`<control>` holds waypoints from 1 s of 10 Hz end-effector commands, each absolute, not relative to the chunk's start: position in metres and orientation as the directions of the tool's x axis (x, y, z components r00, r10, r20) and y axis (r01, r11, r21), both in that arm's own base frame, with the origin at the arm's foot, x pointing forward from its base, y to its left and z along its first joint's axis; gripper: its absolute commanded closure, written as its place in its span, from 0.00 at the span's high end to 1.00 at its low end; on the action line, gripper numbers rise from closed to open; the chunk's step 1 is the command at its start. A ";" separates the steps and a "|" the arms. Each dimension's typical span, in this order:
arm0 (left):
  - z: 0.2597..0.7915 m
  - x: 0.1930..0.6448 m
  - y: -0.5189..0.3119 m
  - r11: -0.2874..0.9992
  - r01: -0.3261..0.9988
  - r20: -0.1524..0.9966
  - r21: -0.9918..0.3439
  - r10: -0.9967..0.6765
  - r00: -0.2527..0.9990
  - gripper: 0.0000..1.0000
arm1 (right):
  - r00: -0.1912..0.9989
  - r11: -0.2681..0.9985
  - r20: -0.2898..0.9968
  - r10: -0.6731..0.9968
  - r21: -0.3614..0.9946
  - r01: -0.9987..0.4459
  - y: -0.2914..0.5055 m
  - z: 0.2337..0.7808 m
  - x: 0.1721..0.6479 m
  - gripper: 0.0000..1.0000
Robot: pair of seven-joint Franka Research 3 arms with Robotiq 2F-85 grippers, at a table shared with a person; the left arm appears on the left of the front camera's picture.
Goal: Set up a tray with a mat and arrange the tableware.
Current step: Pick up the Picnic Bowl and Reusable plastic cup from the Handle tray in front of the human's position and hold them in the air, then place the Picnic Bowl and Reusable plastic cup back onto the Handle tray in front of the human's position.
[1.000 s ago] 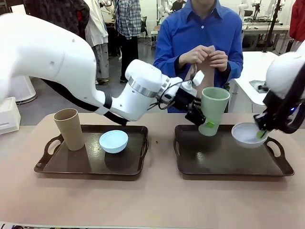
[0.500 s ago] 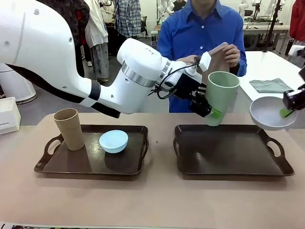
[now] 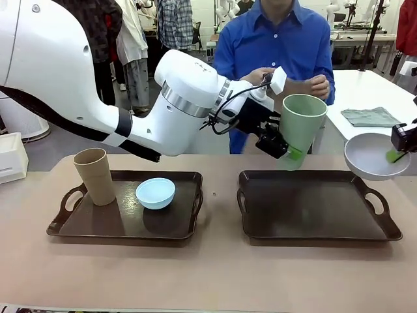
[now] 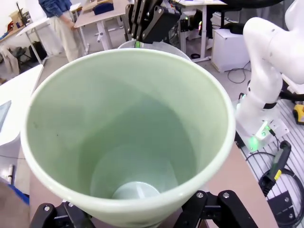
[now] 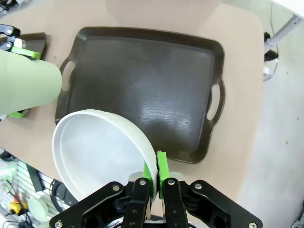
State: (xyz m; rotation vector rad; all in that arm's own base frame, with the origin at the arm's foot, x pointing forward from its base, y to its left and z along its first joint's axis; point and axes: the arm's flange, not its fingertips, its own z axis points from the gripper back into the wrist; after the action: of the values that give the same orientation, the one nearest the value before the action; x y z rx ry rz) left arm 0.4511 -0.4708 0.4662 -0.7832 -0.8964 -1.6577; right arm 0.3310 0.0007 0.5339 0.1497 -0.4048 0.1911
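Holds the pale green cup point(image 3: 301, 127) aloft in the left end effector point(image 3: 285, 149), near the right-hand tray's point(image 3: 313, 212) far left corner. Pinches the white bowl's point(image 3: 368, 156) rim in the right end effector point(image 3: 395, 155) (bowl tilted, off the tray's right end).

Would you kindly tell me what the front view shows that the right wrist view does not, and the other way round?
The front view gives you the tan-brown cup and the light blue bowl standing on the left tray, and the person in a blue shirt across the table. The right wrist view gives you, from above, both right fingers clamped on the rim of the white bowl. Shared: the right tray, the raised pale green cup and the white bowl.
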 end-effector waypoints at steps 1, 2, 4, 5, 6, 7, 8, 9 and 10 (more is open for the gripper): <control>0.469 0.453 -0.474 -0.181 0.966 0.842 0.185 -0.478 -0.251 0.00 | 0.894 0.971 0.420 0.157 0.098 -0.216 0.002 0.537 0.329 0.00; 0.469 0.453 -0.474 -0.181 0.966 0.842 0.185 -0.478 -0.251 0.00 | 0.894 0.971 0.420 0.157 0.098 -0.216 0.002 0.537 0.329 0.00; 0.469 0.453 -0.474 -0.181 0.966 0.842 0.185 -0.478 -0.251 0.00 | 0.894 0.971 0.420 0.157 0.098 -0.216 0.002 0.537 0.329 0.00; 0.469 0.453 -0.474 -0.181 0.966 0.842 0.185 -0.478 -0.251 0.00 | 0.894 0.971 0.420 0.157 0.098 -0.216 0.002 0.537 0.329 0.00; 0.469 0.453 -0.474 -0.181 0.966 0.842 0.185 -0.478 -0.251 0.00 | 0.894 0.971 0.420 0.157 0.098 -0.216 0.002 0.537 0.329 0.00; 0.469 0.453 -0.474 -0.181 0.966 0.842 0.185 -0.478 -0.251 0.00 | 0.894 0.971 0.420 0.157 0.098 -0.216 0.002 0.537 0.329 0.00; 0.469 0.453 -0.474 -0.181 0.966 0.842 0.185 -0.478 -0.251 0.00 | 0.894 0.971 0.420 0.157 0.098 -0.216 0.002 0.537 0.329 0.00; 0.469 0.453 -0.474 -0.181 0.966 0.842 0.185 -0.478 -0.251 0.00 | 0.894 0.971 0.420 0.157 0.098 -0.216 0.002 0.537 0.329 0.00; 0.469 0.453 -0.474 -0.181 0.966 0.842 0.185 -0.478 -0.251 0.00 | 0.894 0.971 0.420 0.157 0.098 -0.216 0.002 0.537 0.329 0.00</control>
State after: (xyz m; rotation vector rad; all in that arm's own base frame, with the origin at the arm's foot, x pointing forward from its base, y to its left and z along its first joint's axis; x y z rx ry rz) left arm 0.4520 -0.4714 0.4667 -0.7846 -0.8984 -1.6574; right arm 0.3286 0.0018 0.5381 0.1507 -0.4171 0.1959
